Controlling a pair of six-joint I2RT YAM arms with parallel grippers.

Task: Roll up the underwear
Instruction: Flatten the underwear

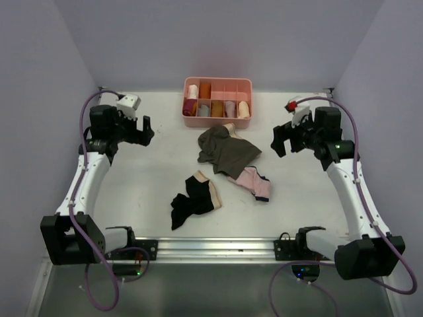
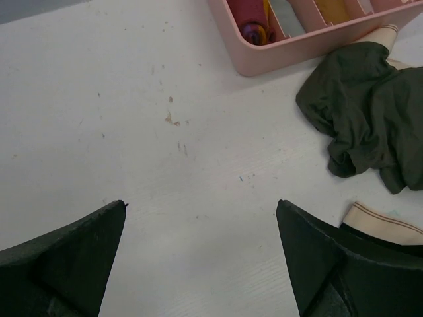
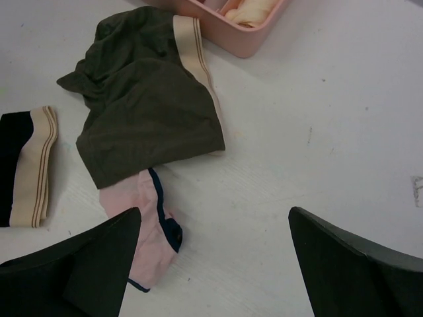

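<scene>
I see the white table (image 1: 152, 165) with a pink tray (image 1: 217, 122) at its far middle, rolled cloth in its compartments. Just near of the tray lies an olive garment (image 1: 228, 152). The underwear (image 1: 188, 199) (black, beige waistband) lies unrolled near the table's middle, left of a pale pink garment (image 1: 252, 183). My left gripper (image 1: 145, 132) and right gripper (image 1: 283, 140) hang with jaws wide, holding nothing, well apart from it
</scene>
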